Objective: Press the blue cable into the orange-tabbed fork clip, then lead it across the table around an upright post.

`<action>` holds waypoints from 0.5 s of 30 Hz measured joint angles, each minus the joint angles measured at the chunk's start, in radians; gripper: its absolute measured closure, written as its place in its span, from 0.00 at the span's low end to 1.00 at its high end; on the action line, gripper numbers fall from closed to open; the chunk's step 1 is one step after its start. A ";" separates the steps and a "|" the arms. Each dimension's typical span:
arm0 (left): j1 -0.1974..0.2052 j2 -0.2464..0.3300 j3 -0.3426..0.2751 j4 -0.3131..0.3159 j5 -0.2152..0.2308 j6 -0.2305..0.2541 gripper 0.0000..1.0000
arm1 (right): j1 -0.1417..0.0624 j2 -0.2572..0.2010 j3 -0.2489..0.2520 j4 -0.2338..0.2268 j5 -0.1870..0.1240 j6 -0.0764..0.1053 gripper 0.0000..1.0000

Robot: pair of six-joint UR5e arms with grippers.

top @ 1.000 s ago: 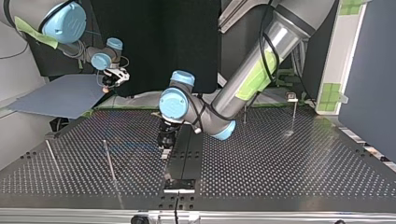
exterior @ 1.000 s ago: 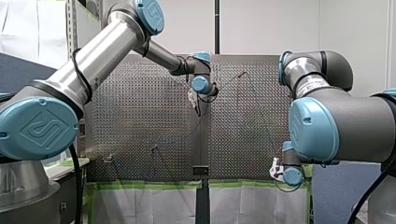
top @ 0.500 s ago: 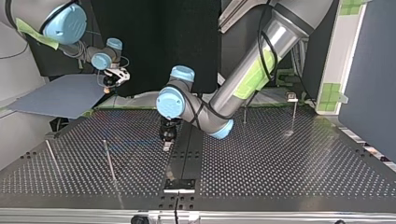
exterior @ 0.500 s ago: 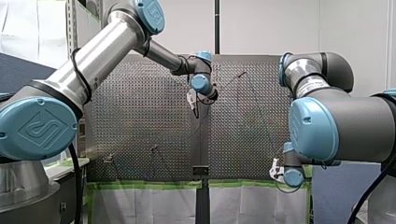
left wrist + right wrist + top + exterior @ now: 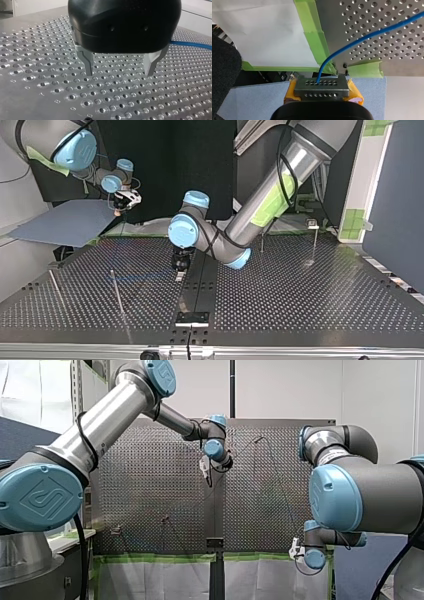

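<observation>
My left arm's jaws are being held released, with nothing between the two metal fingers (image 5: 88,62). Only the bare perforated metal bench (image 5: 37,75) is being shown under them. Beside those fingers a thin blue cable (image 5: 192,44) is being seen lying on the bench, well apart from them. In the top view these jaws are being pointed down at the centre of the frame, just above the bench and beside the dark strip (image 5: 200,285) along its middle.

My right arm's jaws are being held clenched on the blue cable, which is being gripped at a small perforated metal plate (image 5: 322,88) between the yellow pads (image 5: 290,91). Ahead of these jaws the cable is being led past the green tape (image 5: 312,32) on the bench's edge and across its holes. In the top view these jaws are being held at the upper left of the frame, off the bench, above a blue-grey sheet (image 5: 65,222). Thin upright metal posts (image 5: 117,292) are being shown at the lower left of that frame.
</observation>
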 joint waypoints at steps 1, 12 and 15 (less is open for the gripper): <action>0.000 0.000 0.000 0.000 0.001 0.000 0.02 | 0.000 0.001 0.000 0.000 0.001 0.000 1.00; 0.002 0.000 0.000 0.001 0.012 0.000 0.02 | -0.008 0.004 0.036 -0.025 0.053 0.002 1.00; 0.003 0.000 0.000 0.001 0.012 0.000 0.02 | -0.018 0.004 0.062 -0.050 0.069 0.018 1.00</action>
